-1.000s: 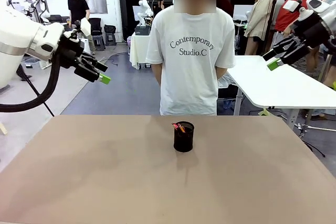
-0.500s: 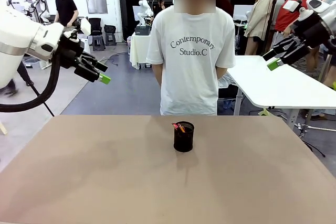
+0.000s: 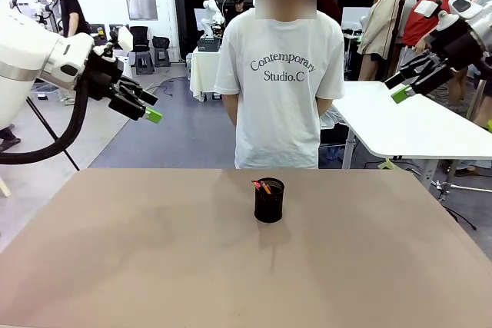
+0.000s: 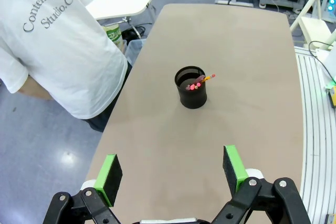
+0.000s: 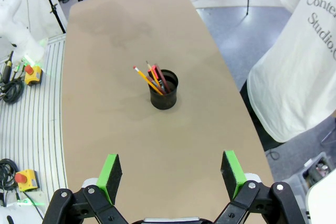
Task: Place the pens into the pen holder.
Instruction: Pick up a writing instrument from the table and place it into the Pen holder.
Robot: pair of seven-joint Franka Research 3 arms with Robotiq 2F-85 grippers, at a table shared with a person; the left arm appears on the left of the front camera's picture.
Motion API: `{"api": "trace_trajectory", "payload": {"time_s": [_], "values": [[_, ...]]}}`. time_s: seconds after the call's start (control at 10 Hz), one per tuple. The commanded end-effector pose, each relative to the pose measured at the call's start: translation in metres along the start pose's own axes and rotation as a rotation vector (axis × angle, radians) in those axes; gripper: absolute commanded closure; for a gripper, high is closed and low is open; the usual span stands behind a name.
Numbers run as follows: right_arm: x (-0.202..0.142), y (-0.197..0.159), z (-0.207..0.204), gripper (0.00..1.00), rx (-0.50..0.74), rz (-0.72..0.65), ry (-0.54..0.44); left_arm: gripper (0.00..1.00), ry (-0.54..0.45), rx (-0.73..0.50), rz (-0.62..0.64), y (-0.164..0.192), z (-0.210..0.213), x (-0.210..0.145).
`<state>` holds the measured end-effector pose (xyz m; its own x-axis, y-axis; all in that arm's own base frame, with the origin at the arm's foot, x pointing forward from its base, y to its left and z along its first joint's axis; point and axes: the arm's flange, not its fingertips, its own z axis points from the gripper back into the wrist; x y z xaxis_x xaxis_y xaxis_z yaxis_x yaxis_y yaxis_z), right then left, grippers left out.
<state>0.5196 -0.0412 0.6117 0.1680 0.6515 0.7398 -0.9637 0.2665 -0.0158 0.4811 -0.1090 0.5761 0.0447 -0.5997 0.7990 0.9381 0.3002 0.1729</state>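
Note:
The black mesh pen holder [image 3: 269, 200] stands upright near the table's middle, toward the far side. The pens [image 3: 262, 186] lean inside it, their tips above the rim; the right wrist view shows a yellow-orange one and a dark reddish one [image 5: 156, 81] sticking out of the pen holder [image 5: 164, 96]. In the left wrist view their pink ends [image 4: 198, 82] show in the pen holder [image 4: 191, 87]. My left gripper [image 3: 151, 107] hangs open, high at the left, far from the holder. High at the right, my right gripper [image 3: 398, 88] is open too. Both wrist views show empty jaws: left gripper [image 4: 172, 170], right gripper [image 5: 171, 171].
A person in a white T-shirt [image 3: 280, 74] stands at the table's far edge behind the holder, hands behind the back. A white table [image 3: 407, 120] stands at the back right. The tan tabletop [image 3: 154, 251] is bare around the holder.
Neither arm has moved, and the holder and pens stay put. Only a person far in the background walked to the left.

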Motion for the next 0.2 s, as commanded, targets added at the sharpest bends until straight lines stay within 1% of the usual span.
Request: {"api": "trace_trajectory", "payload": {"time_s": [0.0,0.1], "values": [[0.0012,0.0008,0.0012,0.0,-0.002,-0.004,0.0,0.0,-0.007,0.002,-0.001,-0.0002,0.0,0.0005],[0.0012,0.0008,0.0012,0.0,-0.002,-0.004,0.0,0.0,-0.007,0.002,-0.001,-0.0002,0.0,0.0005]]}}
